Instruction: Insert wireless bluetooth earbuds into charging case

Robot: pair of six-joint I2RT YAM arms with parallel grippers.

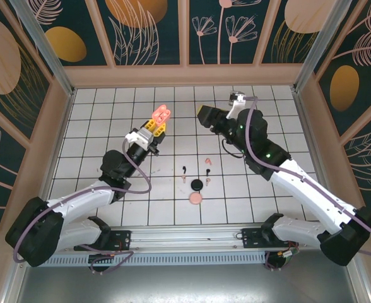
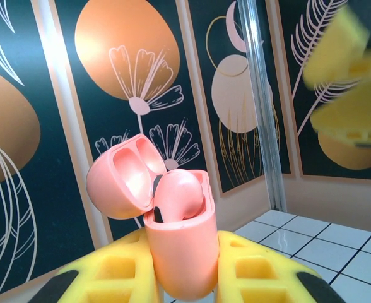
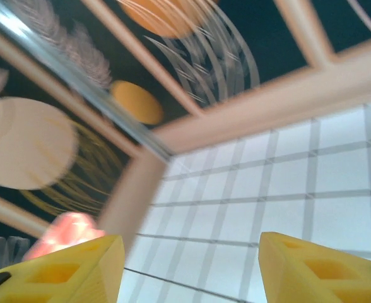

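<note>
Pink charging case [image 2: 179,252] sits closest to my left wrist camera, upright and pinched between the two yellow fingers [image 2: 110,278] of my left end effector [image 2: 182,281], which is clamped on its lower body. Its lid [image 2: 119,180] is hinged back to the left. One pink earbud [image 2: 180,194] rests in the opening, rounded end up, with a dark spot at its side. I cannot tell whether a second bud lies beside it. From above, the case is held off the table [image 1: 97,113], lid open, over the far middle of the white tiles.

My right end effector [image 1: 202,115] hangs just to the right of that case, apart from it. Its own wrist camera shows its two yellow fingers [image 3: 324,271] spread wide, with bare tiles between them. The pink case is a blur past the left finger.

On the table, nearer my bases, I count five small loose pieces besides two round ones. One black earbud [image 1: 183,170] lies to the left with a small pink piece just below it. Two more pink pieces [image 1: 207,163] lie apart to its right. A second black bud [image 1: 206,183] lies just beside a round black piece [image 1: 197,184]. One round peach piece [image 1: 196,199] lies just below the black one, nearest the bases. These are too small for me to make out any lettering on them
</note>
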